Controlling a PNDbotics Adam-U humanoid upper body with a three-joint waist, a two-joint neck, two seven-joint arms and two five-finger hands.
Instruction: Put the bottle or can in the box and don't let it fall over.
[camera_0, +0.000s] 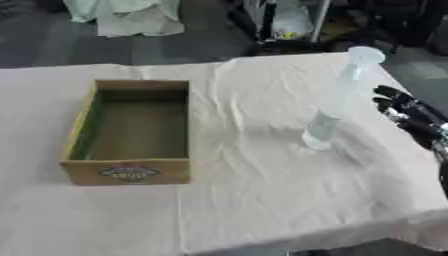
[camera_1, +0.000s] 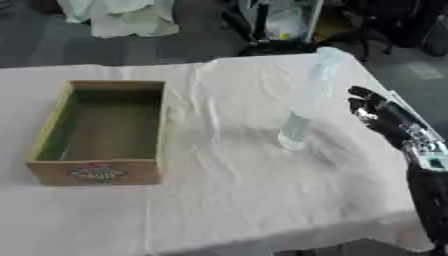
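My table (camera_0: 262, 200) is spread with a creased white cloth (camera_0: 245, 165), and I take the box (camera_0: 131, 131) as my landmark. It is an open wooden box, the near short wall carrying a coloured label (camera_0: 129, 172), the inner long wall on my left tinted green, and nothing lying on its brown floor. Well to the right of the box, out on the cloth, stands the bottle (camera_1: 302, 107): a tall, slim thing of clear, faintly bluish plastic, upright on its base, its lower part looking wider and more glassy, its neck long and pale, topped by a whitish round cap (camera_0: 365, 54). Its foot sits level with the box's near half and its top leans in the picture toward the table's far edge. Farther right again, past the bottle and apart from it, my right hand (camera_1: 378, 114) comes in from the table's right edge, black with silver parts, fingers (camera_0: 395, 96) spread and fairly straight, holding nothing, pointing toward the bottle. My left hand does not show. Beyond the box, off the far edge of the table, are a dark floor, a pale draped cloth (camera_0: 131, 15) and some dark equipment (camera_1: 289, 25).
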